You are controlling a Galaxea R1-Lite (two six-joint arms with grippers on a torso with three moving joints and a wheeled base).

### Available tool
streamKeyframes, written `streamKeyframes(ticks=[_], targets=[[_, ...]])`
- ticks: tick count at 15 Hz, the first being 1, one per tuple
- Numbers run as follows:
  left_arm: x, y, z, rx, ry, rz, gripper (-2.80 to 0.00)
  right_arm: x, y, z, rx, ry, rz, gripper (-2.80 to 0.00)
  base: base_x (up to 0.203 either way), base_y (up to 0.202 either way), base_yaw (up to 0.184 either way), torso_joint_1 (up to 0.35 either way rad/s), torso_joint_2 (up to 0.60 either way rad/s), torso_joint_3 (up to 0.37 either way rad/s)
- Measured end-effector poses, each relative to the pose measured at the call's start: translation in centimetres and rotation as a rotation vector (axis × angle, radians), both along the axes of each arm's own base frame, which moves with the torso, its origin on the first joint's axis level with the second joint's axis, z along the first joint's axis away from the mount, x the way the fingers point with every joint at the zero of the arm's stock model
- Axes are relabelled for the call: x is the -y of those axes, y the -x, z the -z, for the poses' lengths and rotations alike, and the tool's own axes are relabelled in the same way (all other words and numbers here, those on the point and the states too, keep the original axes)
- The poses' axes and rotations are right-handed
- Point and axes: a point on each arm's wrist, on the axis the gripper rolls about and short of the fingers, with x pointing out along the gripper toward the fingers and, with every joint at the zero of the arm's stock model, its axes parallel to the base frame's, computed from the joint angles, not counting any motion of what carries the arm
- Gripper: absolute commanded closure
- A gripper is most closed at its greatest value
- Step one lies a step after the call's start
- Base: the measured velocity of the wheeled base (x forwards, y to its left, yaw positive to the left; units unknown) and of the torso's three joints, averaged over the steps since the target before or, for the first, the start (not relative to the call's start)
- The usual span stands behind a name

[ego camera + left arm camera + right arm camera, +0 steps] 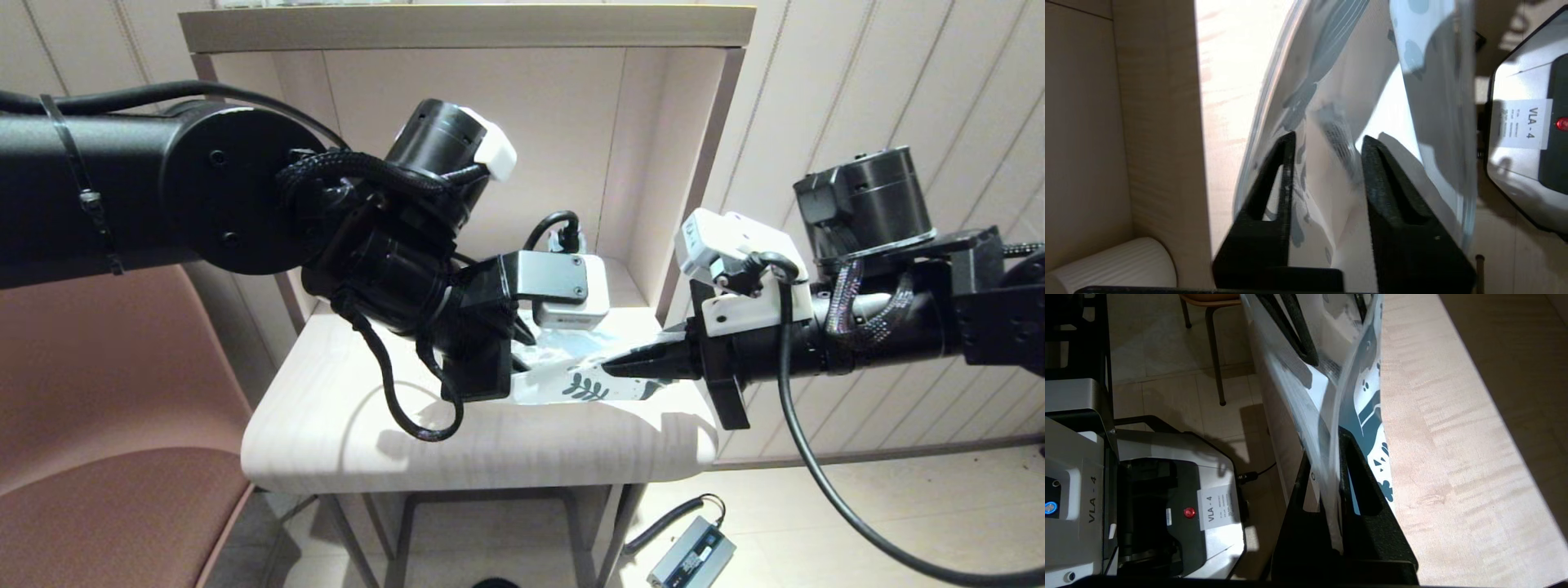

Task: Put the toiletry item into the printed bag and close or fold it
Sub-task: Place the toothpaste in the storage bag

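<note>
The printed bag [584,384], white translucent plastic with dark blue leaf print, hangs stretched between my two grippers just above the pale wooden table [367,425]. My right gripper [608,369] is shut on one end of it; in the right wrist view [1326,446] the plastic [1367,396] is pinched flat between the jaws. My left gripper [518,363] is at the other end. Its fingers [1327,141] stand apart, with folds of the bag [1339,81] running between them. The toiletry item shows inside the bag, between my left gripper's fingers.
A white ribbed mug [1114,265] stands by the alcove's side wall near my left gripper. The table sits inside a shelf alcove with walls behind and beside it. A pink chair [98,408] is at the left. A small device with cable [690,555] lies on the floor.
</note>
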Motion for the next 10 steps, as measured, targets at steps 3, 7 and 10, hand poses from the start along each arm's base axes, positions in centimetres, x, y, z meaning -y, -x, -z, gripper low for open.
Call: streamKeyframes(ticks=[3,7,10], targets=[[-0.1,0.1,-0.3,0.001,0.018,-0.003,-2.8,0.1,0.0,0.0,-0.001,-0.001,0.002,0.0,0.0,0.0,0.0,0.0,0.0,0.0],[-0.4,0.4,-1.0,0.014,0.037,0.0,-2.8,0.2,0.2,-0.1,-0.002,-0.002,0.004,0.0,0.0,0.0,0.0,0.0,0.0,0.0],[-0.5,0.7,-1.6,-0.003,0.077,0.005,0.0,0.2,0.4,-0.2,0.001,-0.005,0.004,0.0,0.0,0.0,0.0,0.0,0.0,0.0]])
